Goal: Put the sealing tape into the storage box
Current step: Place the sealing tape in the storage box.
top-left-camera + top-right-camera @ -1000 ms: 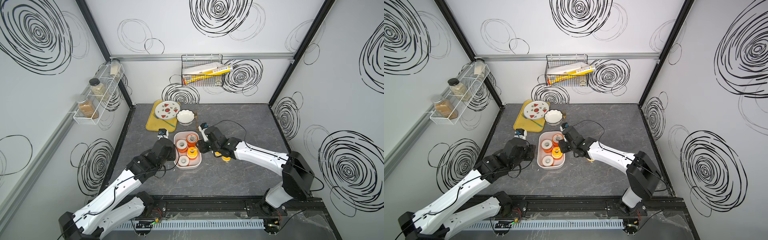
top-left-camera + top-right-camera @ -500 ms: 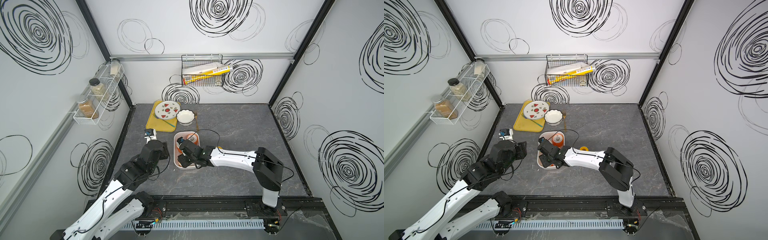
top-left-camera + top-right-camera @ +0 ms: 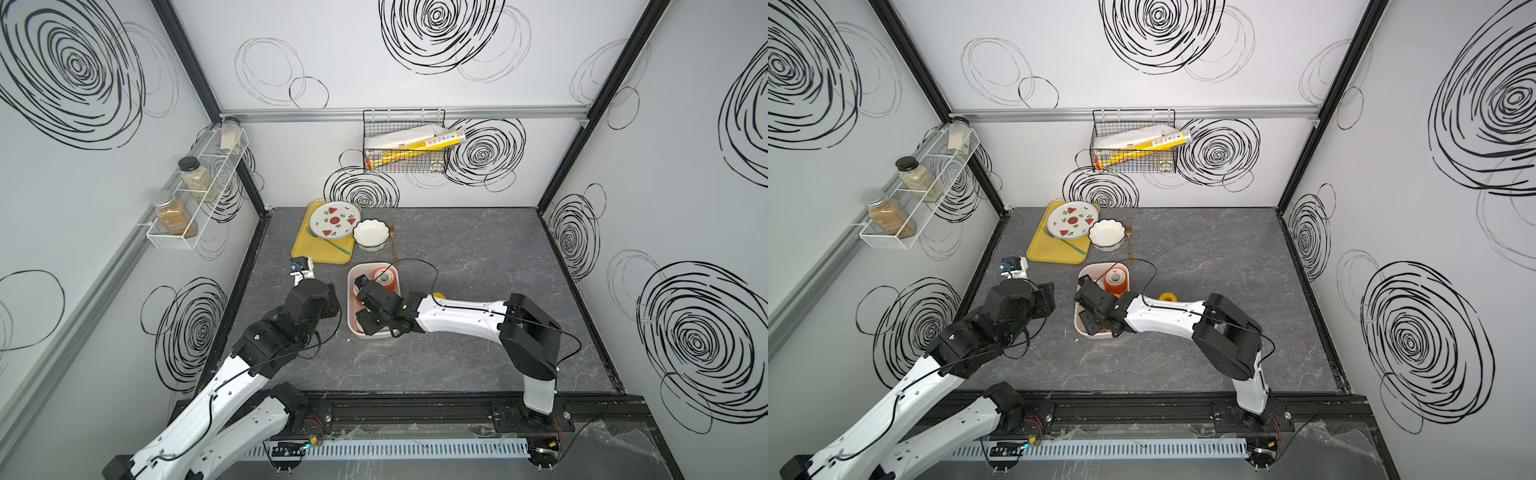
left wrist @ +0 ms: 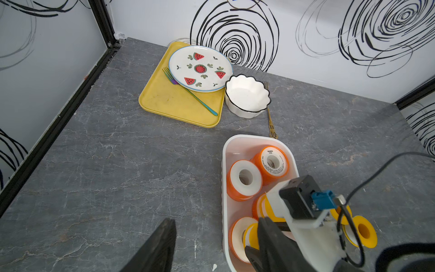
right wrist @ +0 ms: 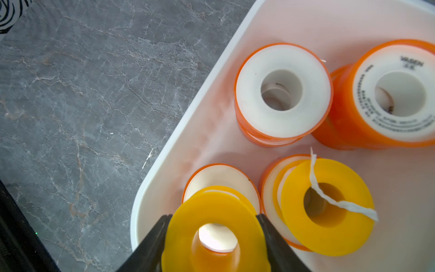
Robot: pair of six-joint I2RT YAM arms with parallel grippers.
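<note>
The storage box is a white shallow bin in the middle of the grey table. It holds several sealing tape spools: two orange ones stand at its far end, and a yellow one leans on another spool. My right gripper hangs over the box's near end, opening around a yellow-flanged spool; both fingers touch its rim. Two more yellow spools lie on the table, right of the box. My left gripper is open and empty, left of the box.
A yellow tray with a watermelon plate lies behind the box. A white fluted bowl and a gold fork sit beside the tray. A wire basket hangs on the back wall and a spice rack on the left wall.
My right arm swung left from the box's right side to over its near end, carrying the yellow spool. My left arm drew back from the box's left edge and its jaws widened.
</note>
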